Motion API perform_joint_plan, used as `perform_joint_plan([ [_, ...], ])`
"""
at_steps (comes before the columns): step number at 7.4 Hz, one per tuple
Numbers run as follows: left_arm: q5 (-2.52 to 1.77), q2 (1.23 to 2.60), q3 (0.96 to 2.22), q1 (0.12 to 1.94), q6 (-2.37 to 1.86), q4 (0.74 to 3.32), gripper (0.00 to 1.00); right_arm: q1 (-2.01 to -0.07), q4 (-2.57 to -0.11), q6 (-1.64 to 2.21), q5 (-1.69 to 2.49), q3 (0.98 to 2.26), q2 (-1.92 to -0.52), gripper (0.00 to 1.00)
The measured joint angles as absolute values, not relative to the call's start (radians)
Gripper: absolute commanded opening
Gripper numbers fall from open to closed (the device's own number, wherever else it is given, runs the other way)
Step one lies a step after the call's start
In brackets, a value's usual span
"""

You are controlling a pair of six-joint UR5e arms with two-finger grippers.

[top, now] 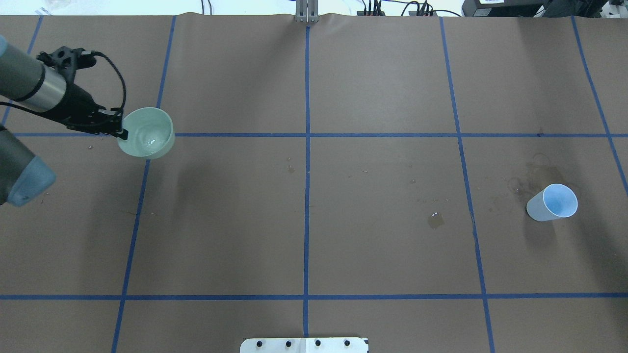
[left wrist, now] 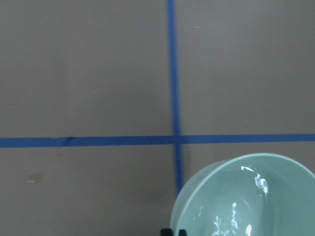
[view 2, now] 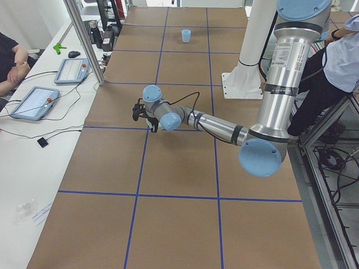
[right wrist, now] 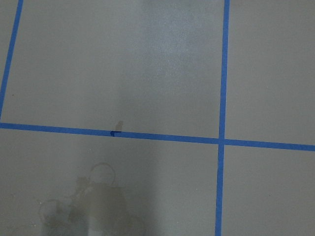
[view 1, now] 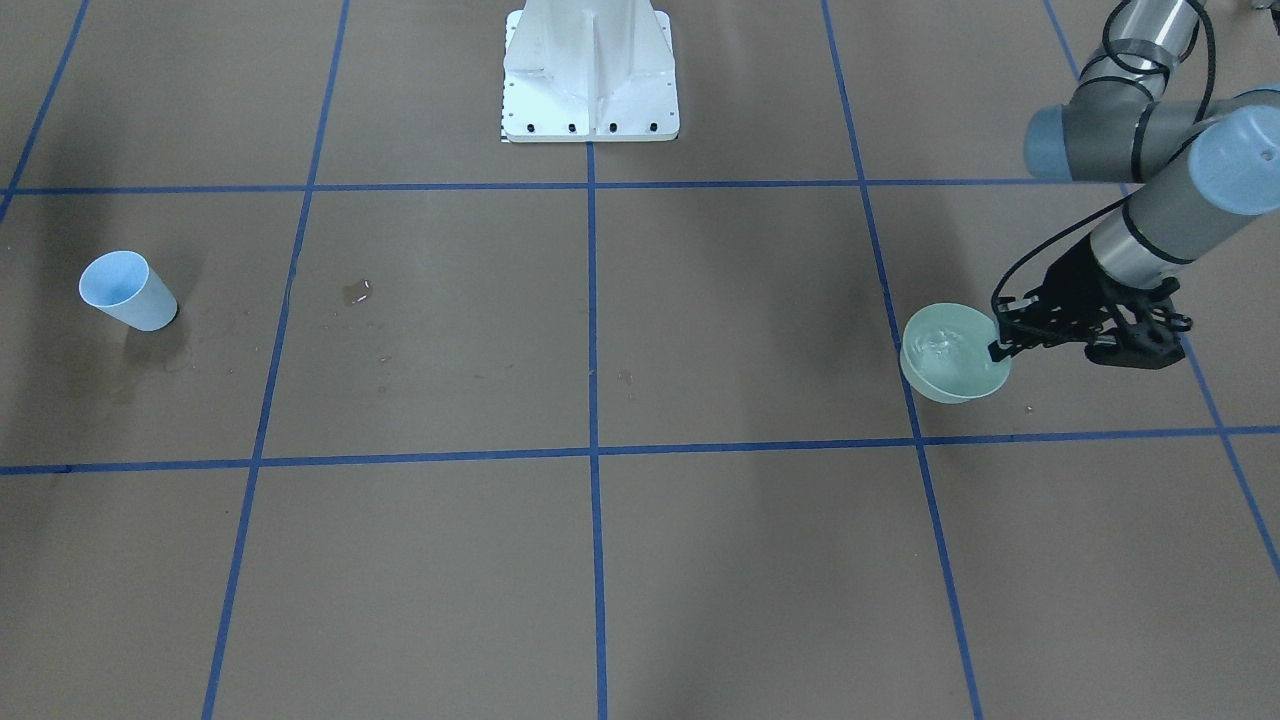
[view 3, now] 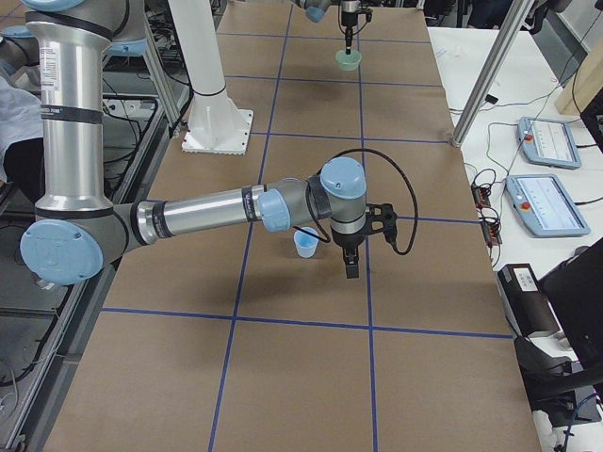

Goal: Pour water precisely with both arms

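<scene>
Left arm [top: 29,90] comes in on the robot's left side of the tabletop [top: 304,220]. Its left end effector [top: 120,131] is clamped on the near rim of a pale green bowl [top: 147,132], one finger inside and one outside. The bowl looks lifted off the tabletop, as its shadow lies apart from it, and it sits roughly level over a crossing of blue tape lines [left wrist: 172,140]. The water [top: 153,141] is in the bowl and shows only as ripples and white glints; the left wrist view has the same glints. Right arm [view 3: 198,212] appears only in the exterior right view, stretched low over the tabletop with its right end effector [view 3: 350,271] pointing down. I cannot tell from that view whether it is open or closed. A light blue cup [top: 552,202] stands upright, mouth up, on the robot's right side of the tabletop, well apart from the bowl. In the exterior right view it is just beside the right end effector, and contact cannot be judged. A small puddle [top: 435,220] lies on the tabletop between centre and cup, nearer the cup. Ring-shaped wet stains [top: 532,179] lie near the cup and also fill the lower left of the right wrist view. The white pedestal [view 1: 590,75] is bolted at the robot's edge of the tabletop.
</scene>
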State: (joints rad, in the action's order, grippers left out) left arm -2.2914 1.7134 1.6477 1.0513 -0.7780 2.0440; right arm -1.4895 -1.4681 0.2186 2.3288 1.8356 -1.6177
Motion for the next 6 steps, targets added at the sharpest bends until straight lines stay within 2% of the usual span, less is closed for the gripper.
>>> perform_joint_plan([
  [3, -2.292, 1.590, 1.633, 1.120, -0.586, 2.046, 0.00, -1.489, -1.468, 0.221, 2.330, 1.836, -1.617, 1.00],
  [6, -2.292, 1.574, 1.587, 1.119, -0.560, 2.046, 0.00, -1.488, -1.469, 0.223, 2.330, 1.835, -1.616, 1.00],
])
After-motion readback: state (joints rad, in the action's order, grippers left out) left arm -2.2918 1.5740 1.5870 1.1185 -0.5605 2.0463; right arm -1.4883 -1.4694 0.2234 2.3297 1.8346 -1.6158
